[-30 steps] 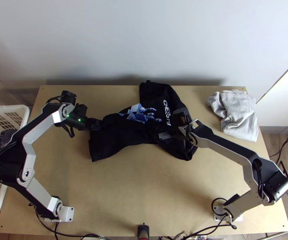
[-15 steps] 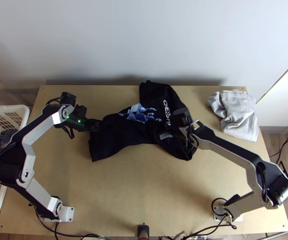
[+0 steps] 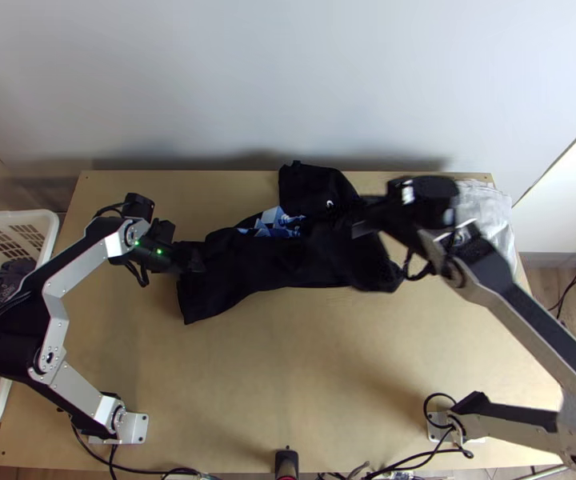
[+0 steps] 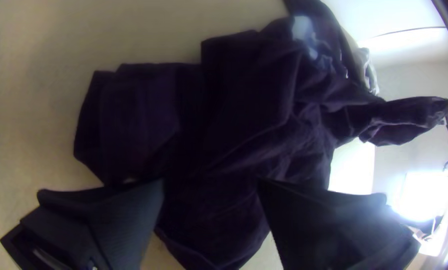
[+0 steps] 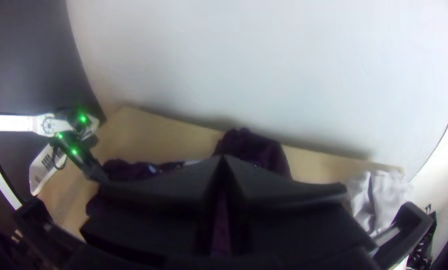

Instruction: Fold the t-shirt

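Wooden table (image 3: 288, 384), black t-shirt (image 3: 232, 276) bunched mid-table twd far edge, part lifted; grey cloth (image 3: 492, 206) nr far R corner. R pincer (image 3: 342, 223) closed on t-shirt; L pincer (image 3: 198, 259) wide at shirt's L end.

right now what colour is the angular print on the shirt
The print is pale and darker blue patches on the black shirt; clearest in the top view.

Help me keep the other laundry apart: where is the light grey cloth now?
In the top view, the light grey cloth lies at the far right corner of the table, right of the t-shirt and partly hidden by the right arm.
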Available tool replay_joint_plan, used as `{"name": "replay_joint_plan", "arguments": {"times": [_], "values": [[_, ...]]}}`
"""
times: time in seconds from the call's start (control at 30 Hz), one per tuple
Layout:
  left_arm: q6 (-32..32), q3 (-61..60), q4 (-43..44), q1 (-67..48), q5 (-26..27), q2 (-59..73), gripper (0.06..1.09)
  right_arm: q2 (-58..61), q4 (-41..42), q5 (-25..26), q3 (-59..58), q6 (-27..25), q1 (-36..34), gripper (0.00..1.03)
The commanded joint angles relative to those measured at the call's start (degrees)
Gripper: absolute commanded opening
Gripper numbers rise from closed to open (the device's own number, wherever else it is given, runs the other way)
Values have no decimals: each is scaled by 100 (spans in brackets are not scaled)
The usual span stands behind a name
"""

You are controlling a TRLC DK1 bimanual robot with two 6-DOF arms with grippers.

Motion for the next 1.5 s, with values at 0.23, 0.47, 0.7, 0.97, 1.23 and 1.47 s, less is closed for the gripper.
{"name": "replay_joint_plan", "arguments": {"times": [0.23,0.47,0.7,0.97,1.23,1.47], "values": [[330,-439,-327,-454,41,-375,104,-572,-403,13,645,137,-27,7],[330,-580,-652,-190,59,-788,104,-519,-385,39,680,111,-18,7],[172,-580,-819,443,59,-1913,104,-414,-350,39,680,137,17,7],[154,-1494,-714,460,50,-2581,103,-255,-227,57,785,164,35,7],[-944,-2303,464,126,-20,-2264,104,-264,-280,83,899,155,17,7],[-1612,-2443,1316,3,-187,-2062,104,-291,-403,110,1049,146,0,7]]}}
